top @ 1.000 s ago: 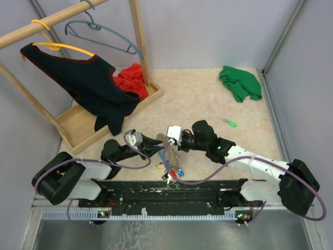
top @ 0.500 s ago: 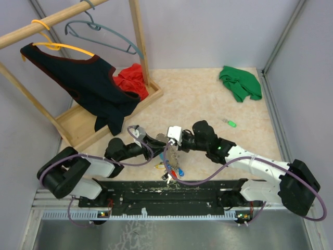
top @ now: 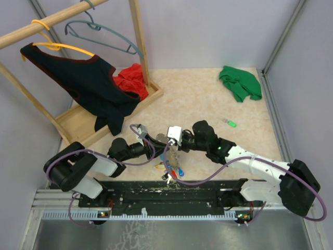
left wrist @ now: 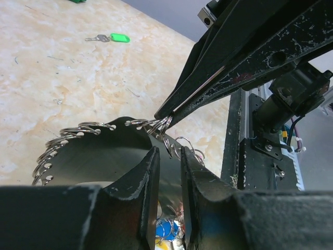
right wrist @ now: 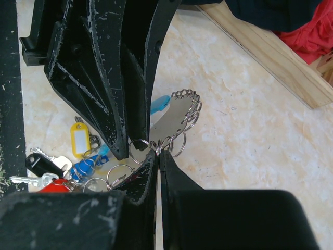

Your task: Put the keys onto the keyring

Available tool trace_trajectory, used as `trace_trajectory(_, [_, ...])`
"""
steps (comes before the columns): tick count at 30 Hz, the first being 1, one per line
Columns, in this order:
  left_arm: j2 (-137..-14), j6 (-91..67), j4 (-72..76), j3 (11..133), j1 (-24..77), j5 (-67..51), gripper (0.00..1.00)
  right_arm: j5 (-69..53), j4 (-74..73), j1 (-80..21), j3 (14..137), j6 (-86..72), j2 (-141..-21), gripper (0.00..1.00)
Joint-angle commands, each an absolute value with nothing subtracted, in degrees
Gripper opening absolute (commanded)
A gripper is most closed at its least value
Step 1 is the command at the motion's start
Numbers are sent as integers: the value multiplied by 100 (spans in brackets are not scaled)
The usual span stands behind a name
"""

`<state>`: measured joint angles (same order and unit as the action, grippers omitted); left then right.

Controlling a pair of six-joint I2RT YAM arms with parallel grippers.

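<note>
From above, we see the keyring (top: 168, 156) lifted between two grippers. Its tags lie just beside the black rail (top: 208, 187) at the near edge of the table (top: 197, 99). The left gripper (top: 157, 141) (top: 167, 147) reaches it from the left and the right gripper from the right. One green key (top: 230, 123) lies well apart, to the far right of the keyring, with wide tabletop between. The rack base (top: 104, 117) has its edge to the keyring's far left.

In the left wrist view, the left fingers stand a little apart. Small rings of the keyring sit at this narrow gap, but we cannot tell if they are pinched.

In the right wrist view, the right fingers are pressed together on several small rings. Under the keyring's loop we count one yellow tag (right wrist: 79, 139), two blue tags (right wrist: 86, 167), one black-headed key (right wrist: 37, 164) and one red piece (right wrist: 54, 185).
</note>
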<state>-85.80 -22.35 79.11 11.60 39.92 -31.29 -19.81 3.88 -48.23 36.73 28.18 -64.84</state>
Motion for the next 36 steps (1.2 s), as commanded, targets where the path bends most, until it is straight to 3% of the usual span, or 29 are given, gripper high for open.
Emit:
trace_trajectory(1, [-8726,-2389,8348,1299,4067,-3123,27,-2138,794,-4791,3710,2718,-6246,0])
trace_trajectory(12, [-8930,-2256,8785,1269,4096,-3049,1,-2224,740,-4791,3700,2584,-6215,0])
trace_trajectory(19, [-8458,-1406,8291,1134,4096,-3291,0,-1818,264,-4790,3873,2005,-6037,0])
trace_trajectory(24, [-7746,-82,6798,1290,4113,-3566,0,-1989,-755,-4740,4425,1696,-6167,22])
trace_trajectory(32, [-6969,1193,5378,1541,4156,-3662,0,-1071,-1496,-4430,4800,1024,-6219,24])
trace_trajectory(36, [-6680,1519,4377,1937,4219,-3501,0,-1493,-1154,-4431,4620,1410,-5911,26])
